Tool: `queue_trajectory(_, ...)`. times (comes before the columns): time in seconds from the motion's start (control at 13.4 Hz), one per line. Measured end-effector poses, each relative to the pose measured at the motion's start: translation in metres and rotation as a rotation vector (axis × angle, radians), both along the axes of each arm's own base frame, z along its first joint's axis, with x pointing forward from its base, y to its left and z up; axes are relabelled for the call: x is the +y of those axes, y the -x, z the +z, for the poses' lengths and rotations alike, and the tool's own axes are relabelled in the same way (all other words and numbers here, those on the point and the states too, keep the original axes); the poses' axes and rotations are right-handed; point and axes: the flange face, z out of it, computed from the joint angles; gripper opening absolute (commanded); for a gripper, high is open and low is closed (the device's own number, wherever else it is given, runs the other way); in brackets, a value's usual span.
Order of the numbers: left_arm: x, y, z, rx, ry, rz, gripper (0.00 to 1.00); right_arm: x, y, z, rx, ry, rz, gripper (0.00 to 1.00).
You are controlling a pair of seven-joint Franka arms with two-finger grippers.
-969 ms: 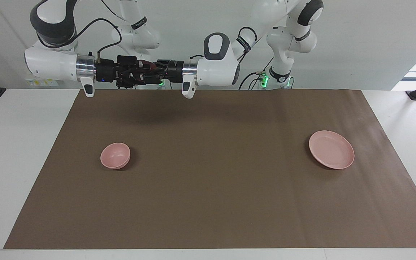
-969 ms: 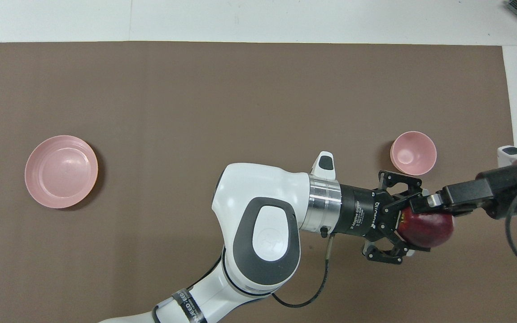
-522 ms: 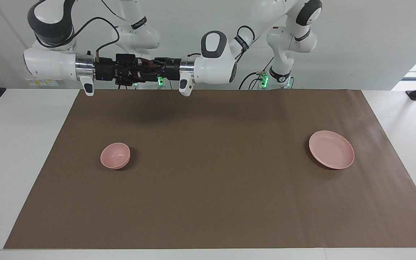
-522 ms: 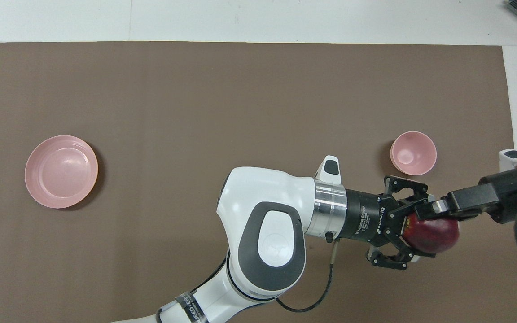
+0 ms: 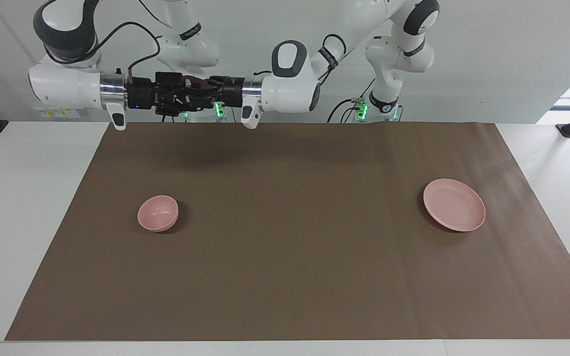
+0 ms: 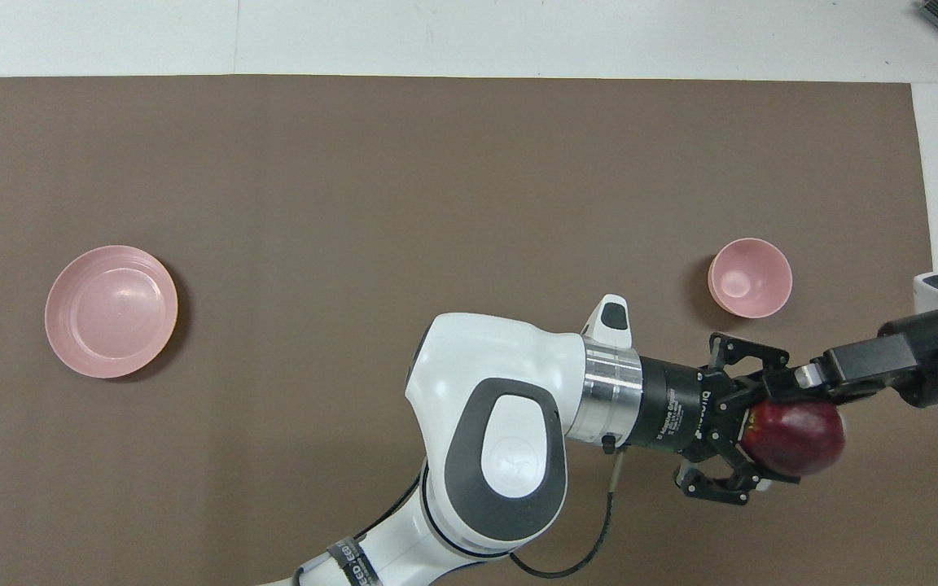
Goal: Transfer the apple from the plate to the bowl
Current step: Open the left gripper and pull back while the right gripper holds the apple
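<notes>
- Overhead view: the left claw (image 6: 762, 439) is clenched on the apple (image 6: 799, 435) and holds it in the air over the brown mat (image 6: 436, 203), at the right arm's end of the bench (image 6: 518, 32).
- The right claw (image 6: 807, 382) is released, with one finger lying over the top of the apple. To my judgement this is a handover, because the bowl (image 6: 715, 281) stands at the right arm's end.
- The apple is dark red, round and glossy. The bowl is small, deep and pale pink, and the plate (image 6: 111, 311), wide, shallow and smooth, lies empty at the left arm's end.
- Facing view: both claws, left (image 5: 205, 92) and right (image 5: 186, 94), meet tip to tip high above the mat, and they mostly hide the apple.
- The bowl (image 5: 158, 213) is empty, well apart from the plate (image 5: 454, 204).
</notes>
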Motion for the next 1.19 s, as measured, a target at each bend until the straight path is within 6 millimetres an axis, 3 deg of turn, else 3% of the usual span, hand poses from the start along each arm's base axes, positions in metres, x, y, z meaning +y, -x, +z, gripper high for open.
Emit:
queue_trajectory(1.12, -0.001, 0.0, 0.005, -0.004, 0.008, -0.001, 0.0, -0.014, 0.014, 0.003, 0.083, -0.01, 0.046, 1.0)
queue_trajectory(1.19, -0.001, 0.0, 0.005, -0.004, 0.008, -0.001, 0.0, -0.014, 0.014, 0.003, 0.082, -0.009, 0.047, 0.73)
